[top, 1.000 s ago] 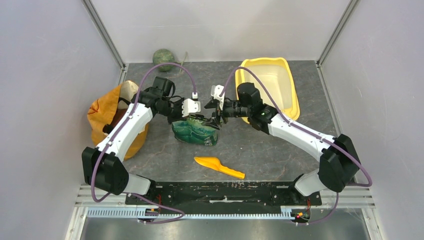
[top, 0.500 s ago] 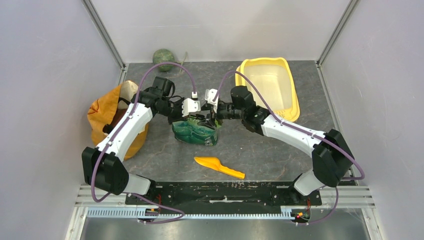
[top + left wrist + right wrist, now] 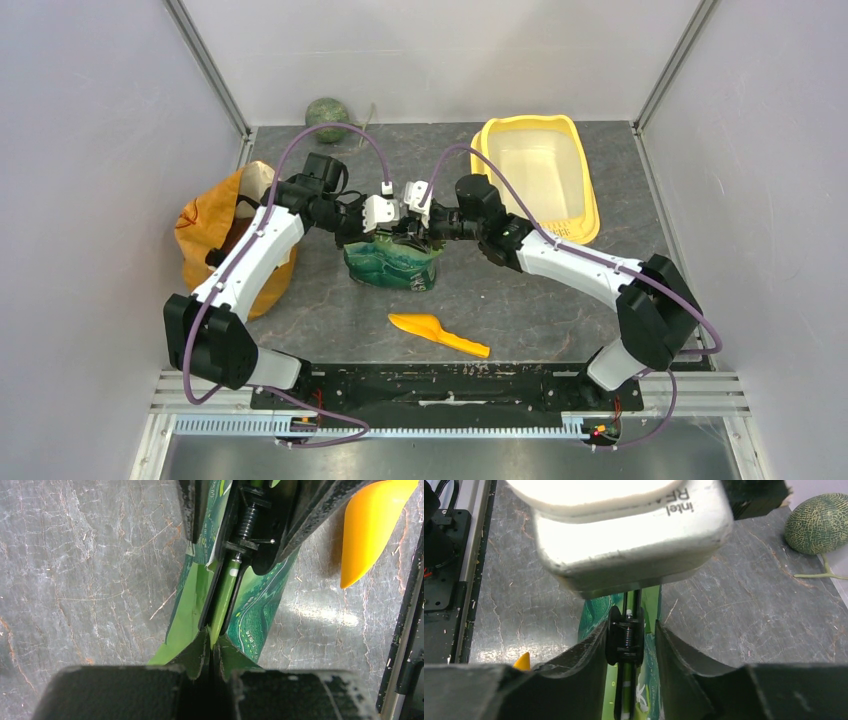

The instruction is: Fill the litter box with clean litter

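Observation:
The yellow litter box stands at the back right, its pale basin bare; no clean litter shows in any view. A green printed pouch stands at the table's middle, and its top seam carries a black spring clip, also in the left wrist view. My left gripper is shut on the pouch's top edge. My right gripper is open, its jaws straddling the clip from the opposite side. The two wrists almost touch.
An orange scoop lies in front of the pouch, also in the left wrist view. An orange-yellow bag sits at the left edge under my left arm. A green melon lies at the back wall.
My right arm has moved slightly left at the pouch, bringing its open jaws around the clip. My left gripper has kept its hold and place.

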Tool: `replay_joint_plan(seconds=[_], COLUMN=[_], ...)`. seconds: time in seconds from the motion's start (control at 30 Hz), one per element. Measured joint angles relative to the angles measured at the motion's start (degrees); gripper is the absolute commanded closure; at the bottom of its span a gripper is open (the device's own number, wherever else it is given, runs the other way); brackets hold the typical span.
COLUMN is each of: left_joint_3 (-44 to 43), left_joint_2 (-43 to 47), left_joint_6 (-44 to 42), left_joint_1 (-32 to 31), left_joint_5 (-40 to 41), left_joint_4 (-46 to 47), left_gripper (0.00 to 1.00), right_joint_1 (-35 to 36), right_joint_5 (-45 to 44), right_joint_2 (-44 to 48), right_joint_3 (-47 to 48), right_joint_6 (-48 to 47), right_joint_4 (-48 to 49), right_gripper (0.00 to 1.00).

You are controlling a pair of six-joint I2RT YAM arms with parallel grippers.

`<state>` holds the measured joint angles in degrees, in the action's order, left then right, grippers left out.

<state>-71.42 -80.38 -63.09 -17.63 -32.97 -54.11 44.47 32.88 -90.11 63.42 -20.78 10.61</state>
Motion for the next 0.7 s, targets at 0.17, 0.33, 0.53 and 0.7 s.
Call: replay_joint_plan(seconds=[0.17,0.33,0.53,0.7], left_joint_3=[0.0,0.0,0.0,0.0], left_joint_2=[0.0,0.0,0.0,0.0], left_joint_6=[0.0,0.0,0.0,0.0], left_joint_1=[0.3,0.3,0.6,1.1], left_joint_5=[-0.2,-0.2,-0.4,-0.8], left_joint_4=[0.0,0.0,0.0,0.0], left_gripper=[0.98,0.98,0.98,0.98], right_joint_1=[0.1,0.2,0.2,0.2], right_joint_5=[-0.5,-0.7,-0.8,-0.8], right_joint_2=[0.0,0.0,0.1,0.3], right_joint_3=[0.0,0.0,0.0,0.0], right_joint_6=[-0.1,0.4,0.9,2.2], right_joint_4=[0.0,0.0,0.0,0.0], right_gripper=[0.67,0.91,1.0,1.0])
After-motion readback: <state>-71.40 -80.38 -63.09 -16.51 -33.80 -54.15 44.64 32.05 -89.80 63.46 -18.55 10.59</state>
